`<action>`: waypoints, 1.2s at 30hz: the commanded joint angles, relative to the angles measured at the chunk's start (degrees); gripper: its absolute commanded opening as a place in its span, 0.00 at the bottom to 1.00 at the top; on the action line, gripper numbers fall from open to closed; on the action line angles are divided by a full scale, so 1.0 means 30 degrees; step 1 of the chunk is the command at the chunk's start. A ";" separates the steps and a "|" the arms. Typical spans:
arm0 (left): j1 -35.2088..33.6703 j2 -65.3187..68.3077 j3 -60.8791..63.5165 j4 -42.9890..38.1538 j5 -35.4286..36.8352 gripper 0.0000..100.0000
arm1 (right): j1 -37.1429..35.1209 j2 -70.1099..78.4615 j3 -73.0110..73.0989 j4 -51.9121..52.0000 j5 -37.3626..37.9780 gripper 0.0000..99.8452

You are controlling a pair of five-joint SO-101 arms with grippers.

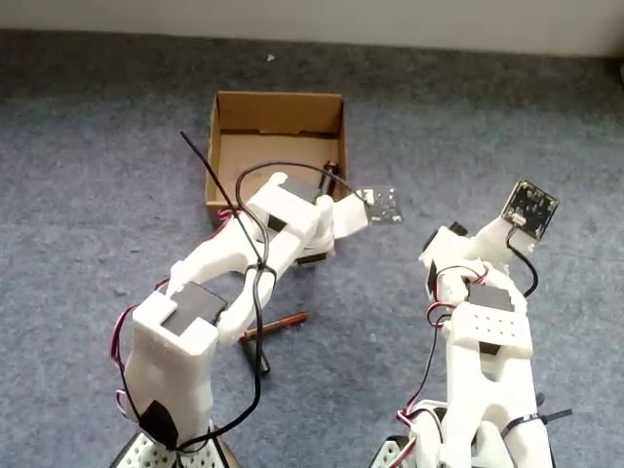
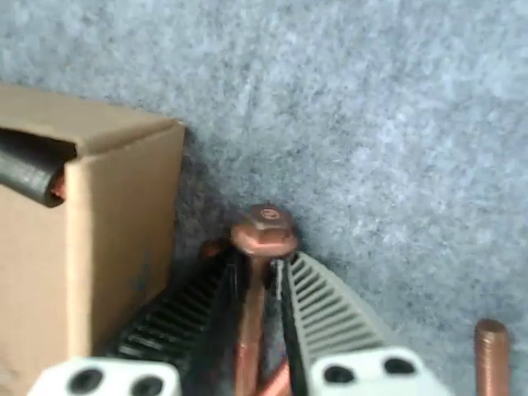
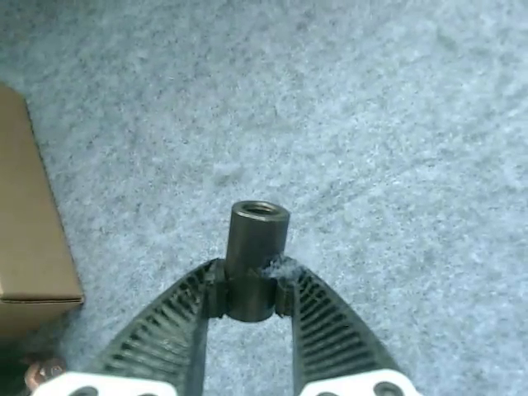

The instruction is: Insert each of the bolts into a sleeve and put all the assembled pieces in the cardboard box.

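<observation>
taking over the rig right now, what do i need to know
Left gripper: shut on a bolt, beside the cardboard box outer wall.
Right gripper: shut on a sleeve.
Done: one dark piece with a copper end lies in the box, apparently assembled.
Left: join the held bolt and sleeve, box them; a loose bolt lies on the carpet.
</observation>
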 commanded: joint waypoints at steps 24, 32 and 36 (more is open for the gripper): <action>0.0894 -1.6103 0.7311 0.1495 0.7326 0.01 | -0.1304 -0.0923 -0.0220 -0.0396 0.0117 0.01; -0.0278 -2.2491 1.1766 -0.0586 1.2659 0.01 | -0.2447 -0.4762 0.0923 0.0190 0.0234 0.01; -0.1070 -2.5304 1.4022 -0.2286 1.5092 0.01 | -0.3443 -0.7985 0.2476 0.0190 0.0264 0.01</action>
